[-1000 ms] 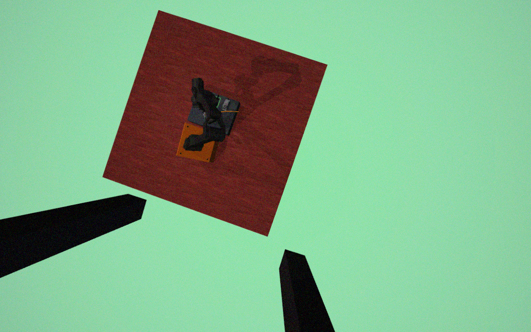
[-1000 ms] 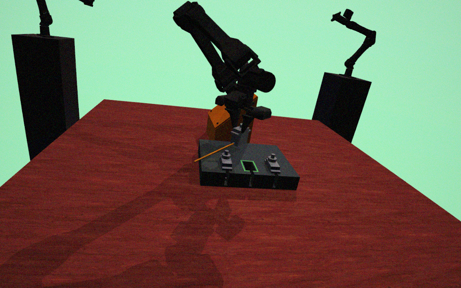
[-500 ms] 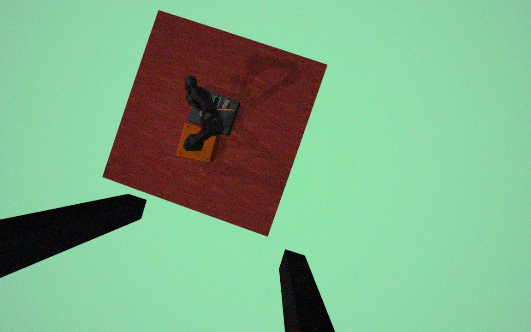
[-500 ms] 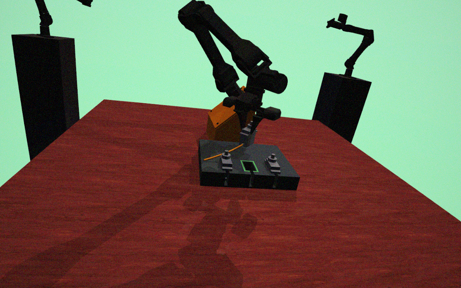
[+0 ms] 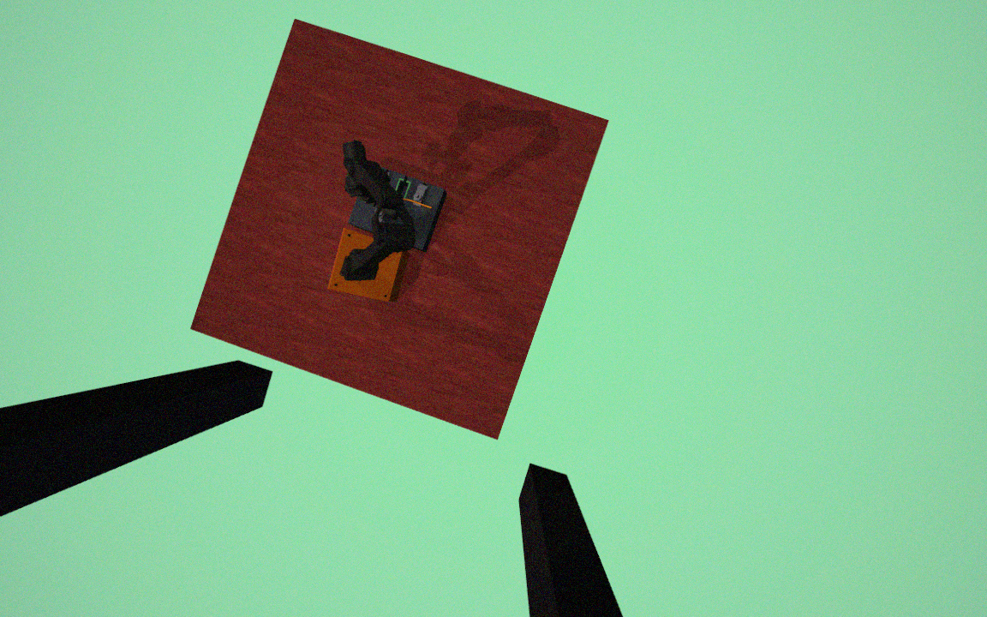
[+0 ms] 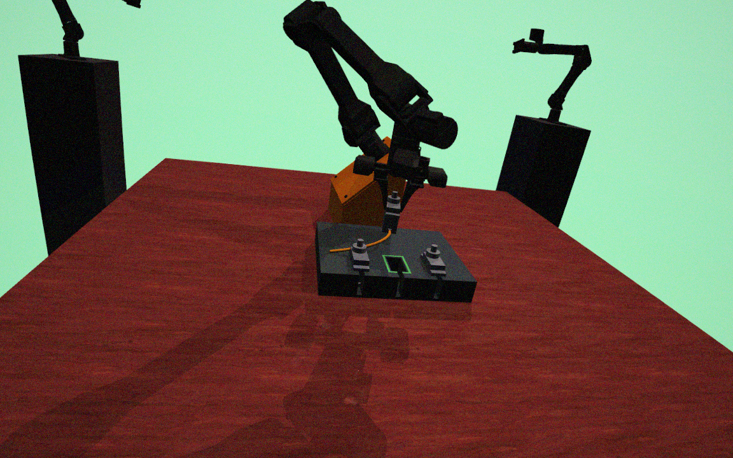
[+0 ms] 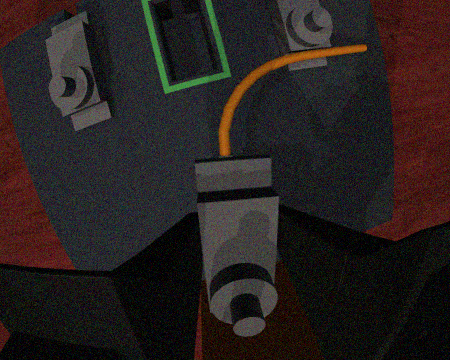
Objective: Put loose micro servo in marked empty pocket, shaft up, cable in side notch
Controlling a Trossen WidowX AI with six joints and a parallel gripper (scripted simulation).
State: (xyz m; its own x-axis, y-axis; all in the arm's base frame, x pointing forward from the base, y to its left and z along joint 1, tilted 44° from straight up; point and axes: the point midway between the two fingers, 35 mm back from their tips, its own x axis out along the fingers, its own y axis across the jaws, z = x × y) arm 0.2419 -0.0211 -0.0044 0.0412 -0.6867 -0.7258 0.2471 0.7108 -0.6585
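Note:
My gripper (image 6: 393,206) (image 7: 236,219) is shut on the loose servo (image 6: 392,221) (image 7: 237,220), its shaft pointing up. It holds it behind the empty pocket, over the rear of the dark deck (image 5: 427,222) (image 6: 420,239) (image 7: 135,165); the exact height is unclear. The orange cable (image 5: 416,203) (image 6: 338,250) (image 7: 227,120) leaves the servo's pocket-facing end and bends sideways past a fitted servo (image 6: 360,256) (image 7: 305,30). The green pocket outline (image 6: 399,272) (image 7: 197,83) is turned slightly from the held servo in the wrist view. The arm hides the gripper in the top view.
A second fitted servo (image 6: 433,261) (image 7: 75,63) stands on the pocket's other side. An orange block (image 5: 339,284) (image 6: 357,176) bears the arm behind the deck. Two black pedestals (image 6: 62,142) (image 6: 540,165) with other arms stand beyond the red table (image 5: 290,153) (image 6: 187,341).

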